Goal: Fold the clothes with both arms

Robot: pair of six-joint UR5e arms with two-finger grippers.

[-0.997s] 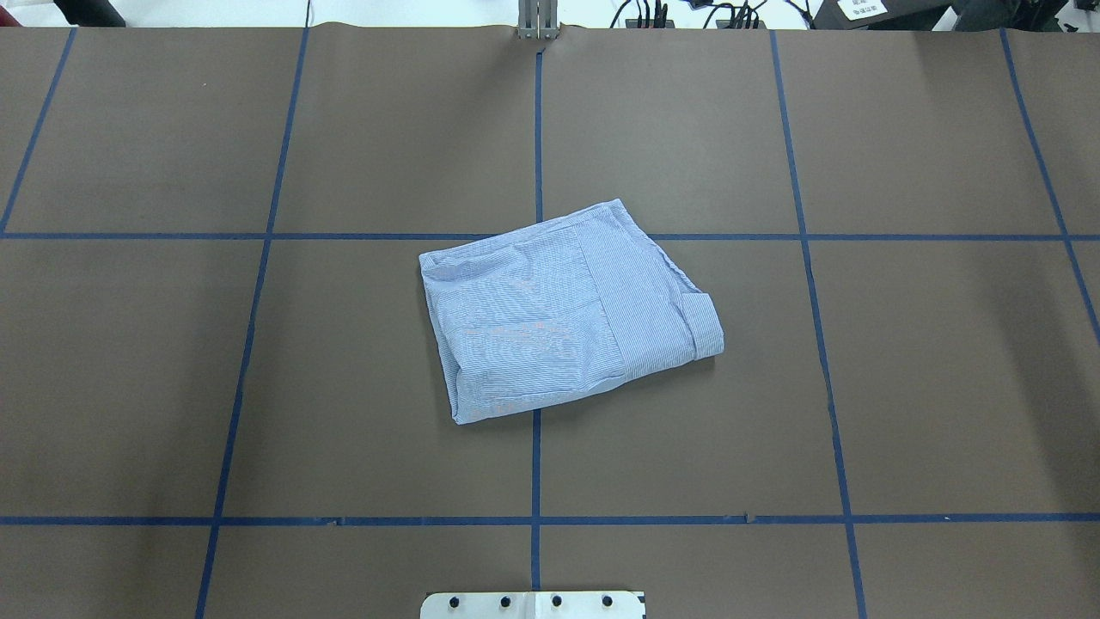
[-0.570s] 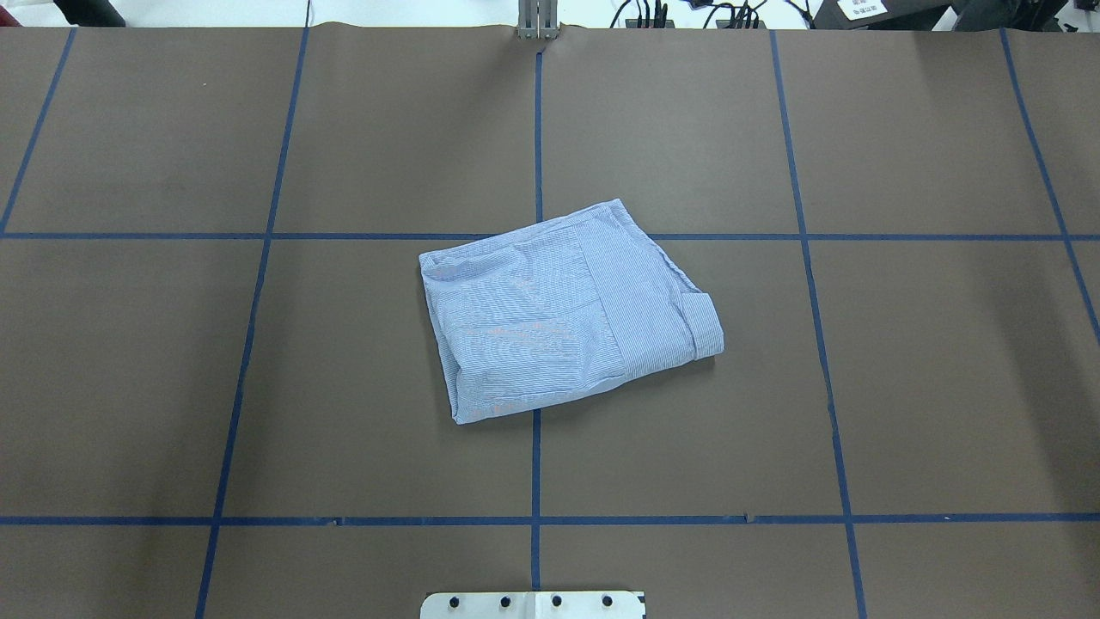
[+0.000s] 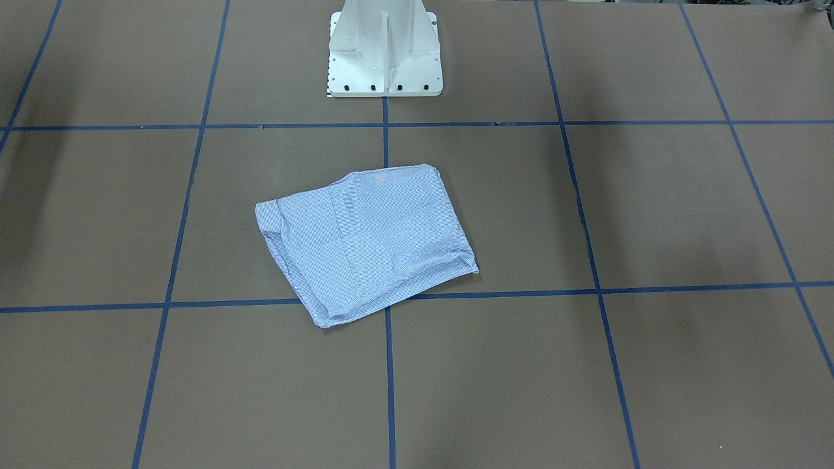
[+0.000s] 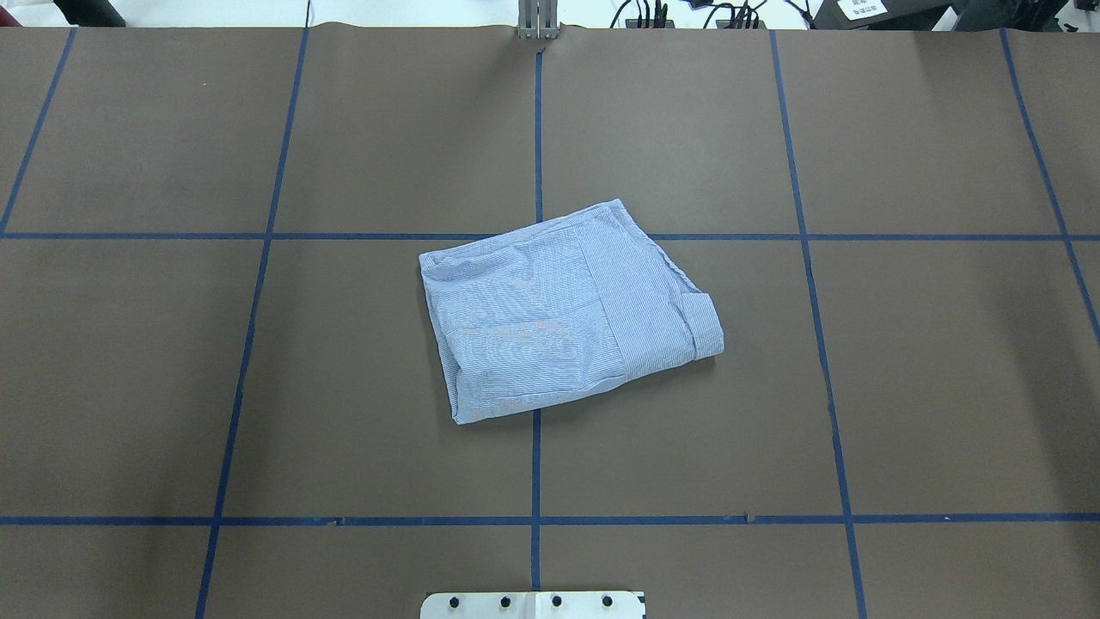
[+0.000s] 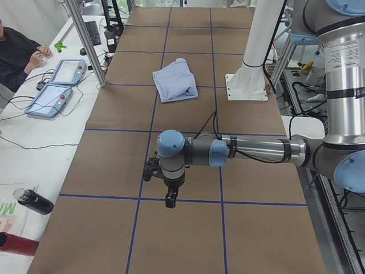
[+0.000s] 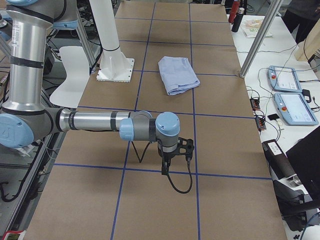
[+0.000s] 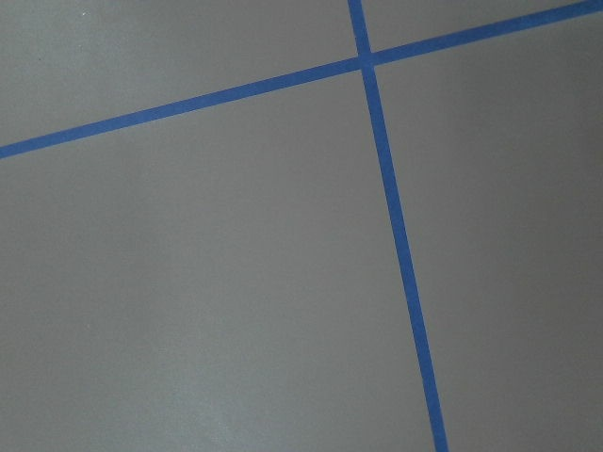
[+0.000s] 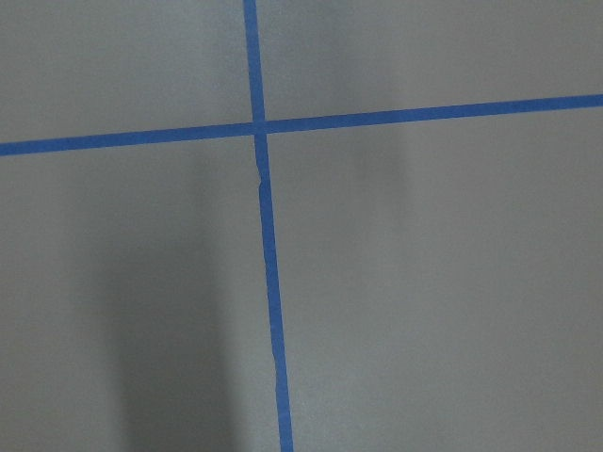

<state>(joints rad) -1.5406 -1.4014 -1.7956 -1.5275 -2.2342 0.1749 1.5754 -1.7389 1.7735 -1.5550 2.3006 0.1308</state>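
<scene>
Our left arm (image 5: 256,151) is silver tubing with grey joints and pale blue round caps; a black cable arcs at 12 o'clock of its wrist. Our right arm (image 6: 95,121) matches, cable looping at 6 o'clock. Our left gripper (image 5: 170,202) and right gripper (image 6: 164,170) are black. Our white pedestal (image 3: 384,45) shows 4 dark bolts.

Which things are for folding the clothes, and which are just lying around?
For the job:
striped shirt
left arm
right arm

Just lying about:
two control tablets
black bottle
red bottle
keyboard
</scene>
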